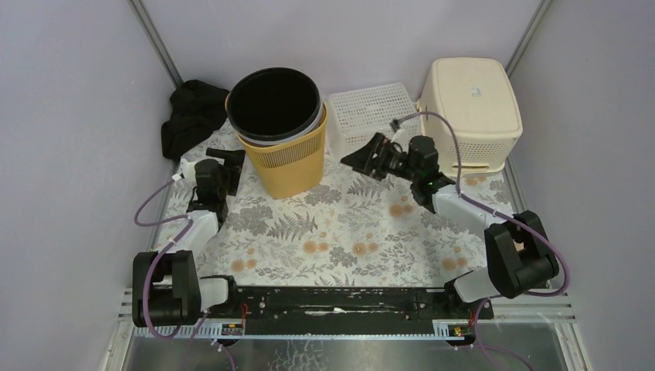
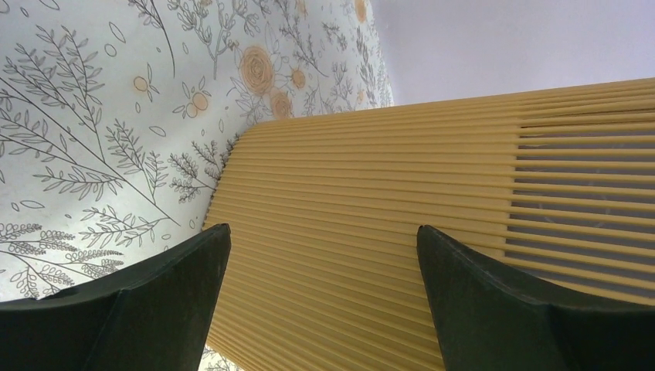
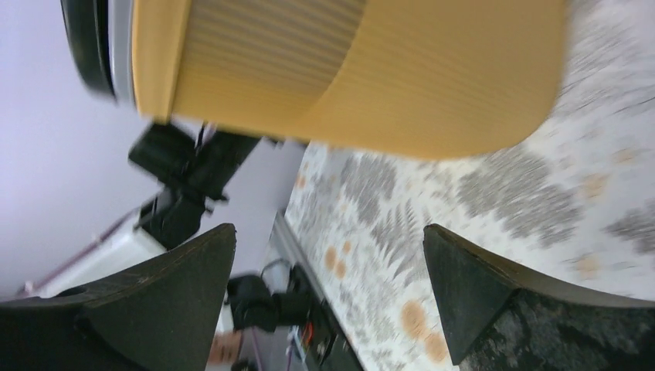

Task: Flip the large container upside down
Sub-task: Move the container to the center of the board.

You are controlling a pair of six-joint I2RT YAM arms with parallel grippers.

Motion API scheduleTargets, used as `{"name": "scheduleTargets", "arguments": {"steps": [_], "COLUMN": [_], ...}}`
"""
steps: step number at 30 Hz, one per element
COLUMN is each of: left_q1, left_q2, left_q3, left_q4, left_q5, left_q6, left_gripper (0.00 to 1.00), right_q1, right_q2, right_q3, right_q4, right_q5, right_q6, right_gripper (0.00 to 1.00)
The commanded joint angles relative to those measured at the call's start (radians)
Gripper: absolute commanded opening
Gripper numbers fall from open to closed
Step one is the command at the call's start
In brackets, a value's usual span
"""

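We see the yellow bin (image 1: 290, 162) standing upright toward the back of the floral table (image 1: 347, 236), with a black bin (image 1: 274, 104) nested in its mouth. Our left gripper (image 1: 228, 158) sits just beside its left wall, fingers apart. Our right gripper (image 1: 359, 161) hangs near its right side, also spread and holding nothing.

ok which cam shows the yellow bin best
Top external: the whole yellow bin shows, upright, mouth open, with a black liner nested inside. Left wrist shows only a close stretch of its ribbed side wall; right wrist shows a blurred part of its side and rim.
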Motion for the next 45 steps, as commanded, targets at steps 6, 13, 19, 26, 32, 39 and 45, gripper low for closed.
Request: {"name": "scheduleTargets", "arguments": {"steps": [6, 13, 19, 26, 32, 39, 45], "left_q1": [-0.026, -0.026, -0.028, -0.042, -0.067, -0.128, -0.207], "left_q2": [0.004, 0.019, 0.045, 0.125, 0.131, 0.129, 0.095], "left_q3": [0.06, 0.083, 0.109, 0.176, 0.173, 0.151, 0.134], "left_q4": [0.004, -0.026, -0.036, -0.089, -0.118, -0.112, -0.117], "left_q5": [0.045, 0.061, 0.087, 0.152, 0.176, 0.182, 0.163], "left_q6": [0.052, 0.067, 0.081, 0.121, 0.144, 0.154, 0.154], "left_gripper": [0.97, 0.97, 0.97, 0.97, 0.97, 0.97, 0.97], "right_q1": [-0.137, -0.121, -0.039, 0.039, 0.057, 0.087, 0.113], "right_q2": [0.34, 0.633, 0.735, 0.698, 0.594, 0.489, 0.383], "right_q3": [0.381, 0.655, 0.728, 0.574, 0.361, 0.222, 0.152], "right_q4": [0.125, 0.291, 0.291, 0.36, 0.447, 0.462, 0.394], "right_q5": [0.038, 0.029, -0.028, -0.049, -0.063, -0.054, -0.036], "right_q6": [0.147, 0.373, 0.384, 0.367, 0.359, 0.321, 0.26], "right_gripper": [0.98, 0.98, 0.97, 0.97, 0.97, 0.97, 0.97]}}
